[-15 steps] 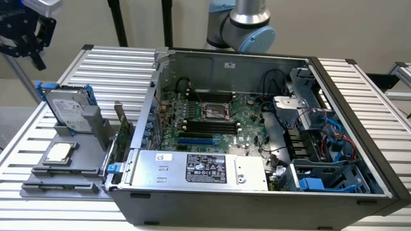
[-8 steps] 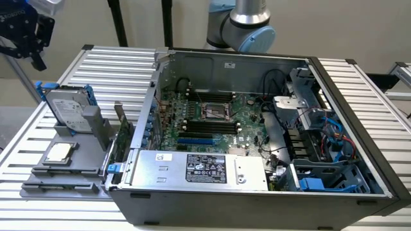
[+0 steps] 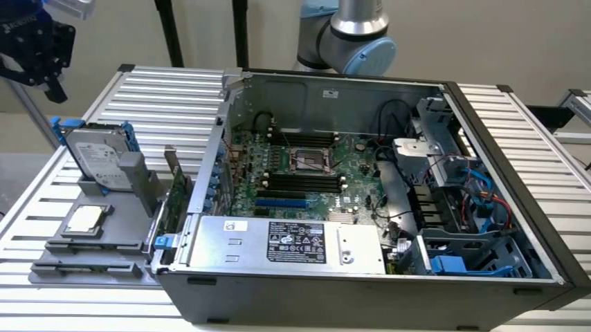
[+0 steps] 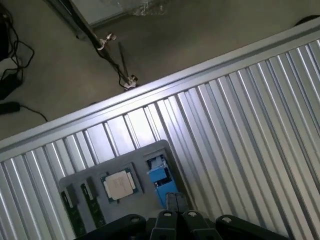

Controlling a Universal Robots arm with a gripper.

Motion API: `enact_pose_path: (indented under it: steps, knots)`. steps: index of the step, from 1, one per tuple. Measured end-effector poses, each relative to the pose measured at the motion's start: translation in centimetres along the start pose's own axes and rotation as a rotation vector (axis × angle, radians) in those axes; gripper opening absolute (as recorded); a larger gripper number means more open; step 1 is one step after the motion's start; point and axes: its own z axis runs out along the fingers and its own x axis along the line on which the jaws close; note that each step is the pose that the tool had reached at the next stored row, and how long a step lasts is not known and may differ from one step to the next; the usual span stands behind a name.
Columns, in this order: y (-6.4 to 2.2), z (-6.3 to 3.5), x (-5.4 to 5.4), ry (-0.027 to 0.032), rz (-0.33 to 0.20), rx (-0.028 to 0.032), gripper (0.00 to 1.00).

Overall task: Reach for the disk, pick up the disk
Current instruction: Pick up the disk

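While the tool [image 4: 175,201] hung high over the edge of the slatted table [image 3: 157,90], on the exterior view's left, its tips looked pressed together in the wrist view and held nothing. The disk [image 3: 97,153] stood on edge in a grey holder [image 3: 137,183], with blue carrier rails [image 3: 129,137] along its sides. It was just beside the open computer case [image 3: 369,290] and well below the tool. A small square processor chip [image 3: 85,218] lay flat on the same grey fixture, nearer the camera than the disk.

Judging from this, the main hazard was a descent with the tool closed. It would strike the disk's upper edge instead of straddling it, and could tip or jam the drive in its slot. A grasp landing on the plastic rails rather than the metal body might slip or flex them. Drifting toward the exterior view's right risked a knock against the case wall, while coming down nearer the camera would put the tool over the chip.
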Motion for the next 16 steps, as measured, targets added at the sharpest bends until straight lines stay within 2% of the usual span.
enact_pose_path:
  steps: [10, 16]
  knots:
    - [-0.01, 0.22, 0.00, 0.0052, -0.176, -0.0005, 0.11]
    - [-0.13, 0.29, 0.08, 0.0070, -0.238, -0.0006, 0.11]
